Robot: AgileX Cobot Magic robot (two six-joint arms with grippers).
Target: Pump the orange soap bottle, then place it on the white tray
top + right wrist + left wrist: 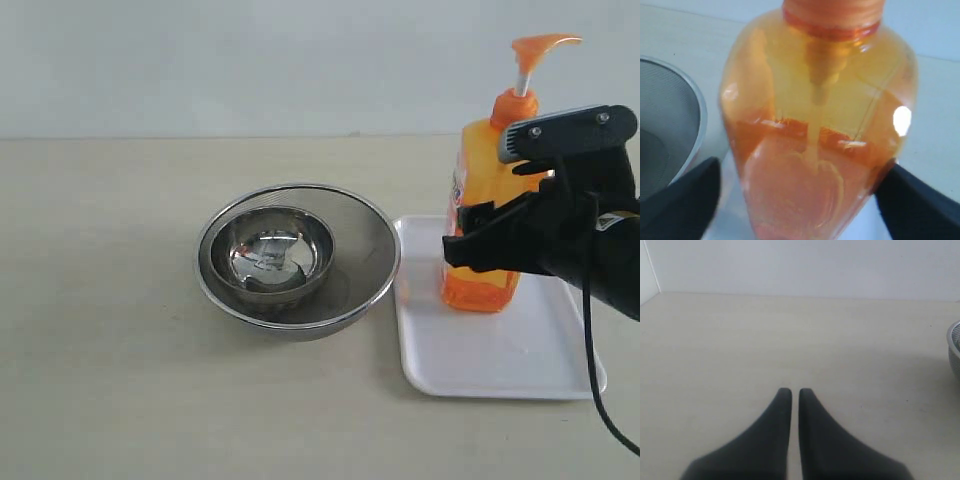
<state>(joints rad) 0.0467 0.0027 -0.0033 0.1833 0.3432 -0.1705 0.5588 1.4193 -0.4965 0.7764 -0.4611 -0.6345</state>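
I saw the bottle (482, 165) as translucent orange, deeper orange low down, with an orange pump head (540, 45), a white stem (521, 80) and a white label (458, 190) printed red. The tray (480, 355) was plain white. The outer bowl (365, 250) looked dull grey and finely meshed, the inner bowl (272, 255) mirror-bright steel. The table (100, 320) was pale beige. The right fingers (680, 200) and left fingers (815, 440) were black.

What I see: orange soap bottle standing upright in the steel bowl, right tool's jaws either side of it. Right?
Not the steel bowl: the exterior view shows the orange soap bottle upright on the white tray. The right tool does flank it.
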